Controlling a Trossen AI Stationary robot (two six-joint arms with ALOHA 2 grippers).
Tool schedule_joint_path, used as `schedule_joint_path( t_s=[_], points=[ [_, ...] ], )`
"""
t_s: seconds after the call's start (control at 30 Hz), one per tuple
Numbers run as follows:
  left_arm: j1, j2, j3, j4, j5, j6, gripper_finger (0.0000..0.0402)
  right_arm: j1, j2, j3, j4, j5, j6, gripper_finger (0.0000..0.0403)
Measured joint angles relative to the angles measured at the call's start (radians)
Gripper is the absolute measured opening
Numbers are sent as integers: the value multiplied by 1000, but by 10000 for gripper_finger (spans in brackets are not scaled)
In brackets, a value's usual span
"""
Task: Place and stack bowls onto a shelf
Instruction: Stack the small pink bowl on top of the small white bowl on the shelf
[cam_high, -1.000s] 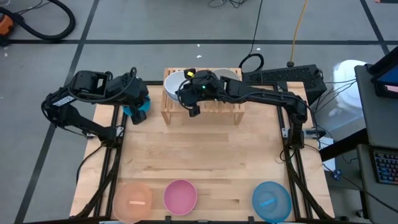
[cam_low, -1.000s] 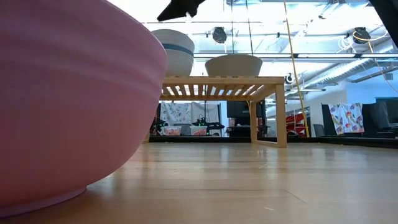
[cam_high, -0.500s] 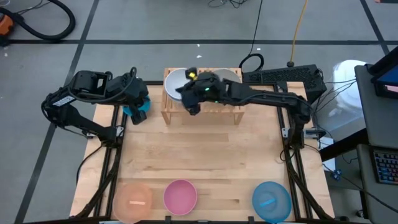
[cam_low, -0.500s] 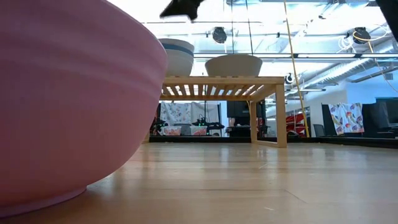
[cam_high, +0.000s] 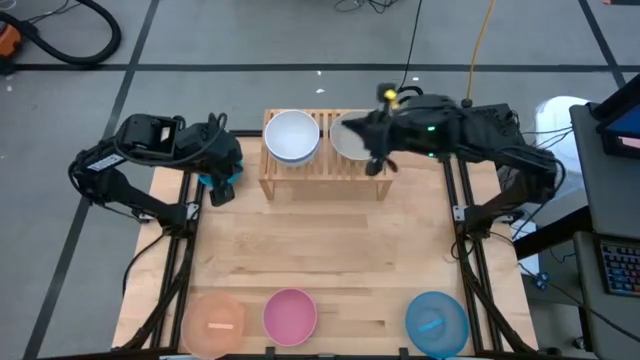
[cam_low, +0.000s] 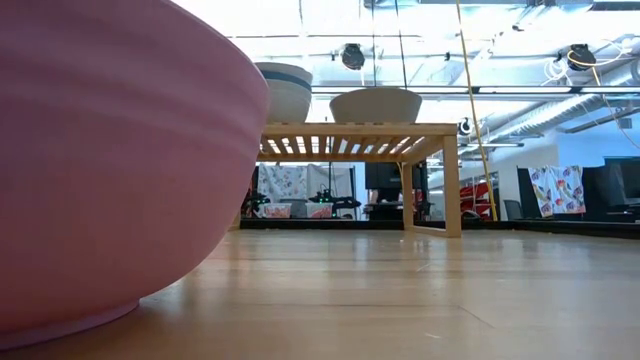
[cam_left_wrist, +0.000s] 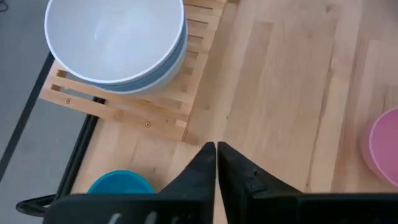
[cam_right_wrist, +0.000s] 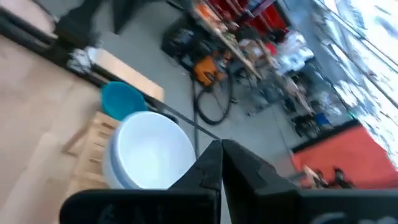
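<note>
At the near edge of the bench (cam_high: 330, 250) sit three bowls: a peach bowl (cam_high: 213, 322), a pink bowl (cam_high: 290, 314) and a blue bowl (cam_high: 436, 322). Farther back stands the shelf (cam_high: 323, 170), carrying a white bowl (cam_high: 292, 135) nested in a blue-rimmed one, and a grey bowl (cam_high: 347, 140) beside it. The left hand (cam_high: 222, 185), fingers pressed almost together, hovers beside the shelf over a teal bowl (cam_left_wrist: 120, 183). The right hand (cam_high: 378, 160), pressed together and empty, hangs over the grey bowl.

Overhead looks straight down, low sits level behind a pink bowl (cam_low: 110, 160); both share the shelf (cam_high: 325, 170).
</note>
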Motion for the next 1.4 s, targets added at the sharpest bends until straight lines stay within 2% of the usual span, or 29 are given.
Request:
schedule_joint_path(
  t_s=[0.1,0.23,0.5,0.93,1.07,1.2,1.4],
  points=[
    [0,-2,0,-2,1,-8,43,21,-47,0,-12,47,22,0],
    [0,-1,0,0,7,-67,69,39,-89,0,-33,50,40,0],
    [-30,26,1,1,177,-238,94,49,-133,-1,-51,86,41,0],
    [-276,140,2,0,211,-313,94,94,-195,-1,-118,101,94,0],
    [-359,184,-7,4,208,-318,94,105,-197,-1,-127,154,93,0],
    [-440,229,-49,18,177,-257,94,107,-200,-1,-128,175,93,0],
    [-542,278,-168,130,173,-256,94,107,-200,-1,-141,177,154,0]
  ],
)
